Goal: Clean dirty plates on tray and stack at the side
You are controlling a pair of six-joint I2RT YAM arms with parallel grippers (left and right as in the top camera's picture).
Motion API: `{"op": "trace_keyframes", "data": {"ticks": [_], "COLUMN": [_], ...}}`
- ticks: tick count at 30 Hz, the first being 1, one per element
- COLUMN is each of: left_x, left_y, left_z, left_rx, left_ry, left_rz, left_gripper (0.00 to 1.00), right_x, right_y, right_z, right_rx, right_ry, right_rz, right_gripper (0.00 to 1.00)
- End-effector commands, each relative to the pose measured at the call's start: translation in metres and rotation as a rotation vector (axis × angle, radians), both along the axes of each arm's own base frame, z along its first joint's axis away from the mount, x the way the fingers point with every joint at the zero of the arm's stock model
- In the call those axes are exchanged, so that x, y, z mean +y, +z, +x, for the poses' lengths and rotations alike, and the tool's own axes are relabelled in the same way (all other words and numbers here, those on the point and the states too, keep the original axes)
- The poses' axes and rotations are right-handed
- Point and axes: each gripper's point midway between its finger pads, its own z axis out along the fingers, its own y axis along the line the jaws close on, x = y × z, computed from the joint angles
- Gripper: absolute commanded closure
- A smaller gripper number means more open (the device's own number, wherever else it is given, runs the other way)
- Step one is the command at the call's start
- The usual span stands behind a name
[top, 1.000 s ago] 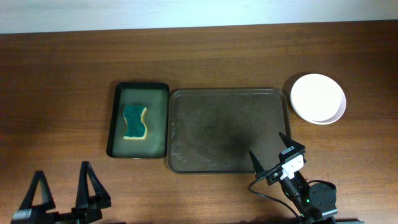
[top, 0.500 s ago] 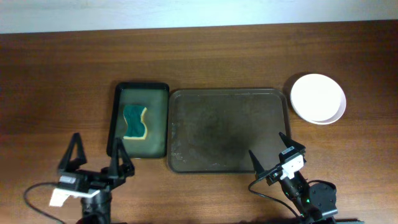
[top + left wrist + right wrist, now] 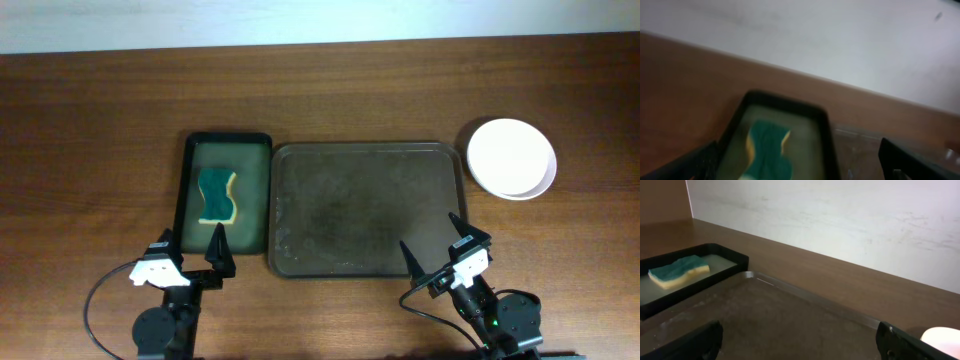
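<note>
The tray [image 3: 365, 210] just ahead of the right tool [image 3: 428, 232] lay bare. The plates [image 3: 511, 158] sat stacked on the desk [image 3: 100, 120], ahead and to its right, looking clean. Both it and the left tool [image 3: 192, 240] gaped empty. The job seemed essentially finished.
</note>
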Motion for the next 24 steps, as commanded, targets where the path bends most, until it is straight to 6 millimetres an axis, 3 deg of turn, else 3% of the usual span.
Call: {"op": "trace_keyframes", "data": {"ticks": [1,4,24], "left_x": [-0.0051,-0.0128,-0.0136], "left_y": [-0.0011,-0.0011,-0.0010], "left_z": [-0.0007,-0.0013,-0.0013], "left_rx": [-0.009,-0.019,-0.020], "left_ry": [-0.032,-0.071,-0.074], "left_rz": [0.175,0.274,0.273], "left_gripper": [0.01,0.01,0.01], "right_x": [-0.0007,-0.0007,-0.0007], "right_y": [-0.0026,-0.0026,-0.0026], "right_z": [0.0002,0.0002,0.0002], "right_rx": [0.004,0.004,0.004], "right_ry": [-0.001,-0.001,-0.001], "right_rz": [-0.004,-0.004,-0.004], "right_gripper": [0.02,0.02,0.02]}}
